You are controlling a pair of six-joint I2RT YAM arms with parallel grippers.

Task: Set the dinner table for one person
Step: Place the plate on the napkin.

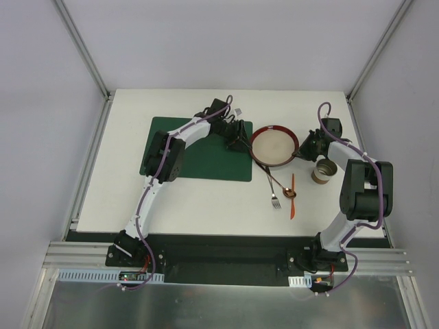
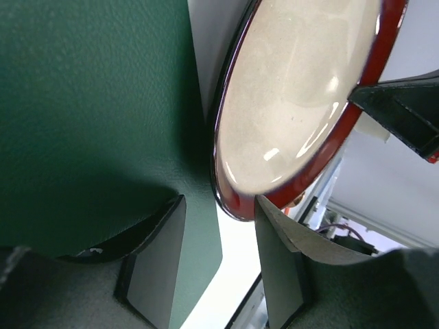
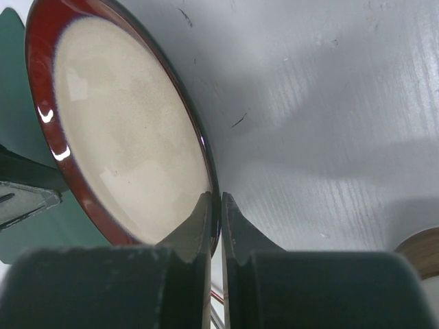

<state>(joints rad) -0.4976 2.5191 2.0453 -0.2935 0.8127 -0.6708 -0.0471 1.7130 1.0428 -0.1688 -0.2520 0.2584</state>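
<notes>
Top external view: I see both arms reaching in toward one plate near the middle of the scene.
Bench: the white bench (image 1: 206,205) lies flat inside the aluminium frame and carries everything. Both arm bases sit at its near edge.
Placemat: a dark green placemat (image 1: 199,161) lies on the left-centre part of the bench.
Left arm: the left arm (image 1: 168,154) stretches across the placemat to its right edge.
Right arm: the right arm (image 1: 363,188) bends inward from the right side of the bench.
Plate: a red-rimmed plate (image 1: 274,145) with a cream centre sits just right of the placemat, between the two tools. I cannot tell whether it rests flat or is raised.
Cup: a tan cup (image 1: 324,171) stands upright right of the plate, just beside the right arm's wrist.
Cutlery: a fork (image 1: 274,195) and an orange utensil (image 1: 292,205) lie side by side on bare bench, on the near side of the plate. I cannot tell what kind the orange one is.
Left tool: the left tool (image 2: 219,205) has its fingers apart. The plate's left rim sits in the gap close to one finger, and the other finger (image 2: 154,260) hangs over the placemat, clear of the plate.
Right tool: the right tool (image 3: 216,199) has its fingers nearly together, clamped on the plate's right rim, one on the cream face and one outside.
</notes>
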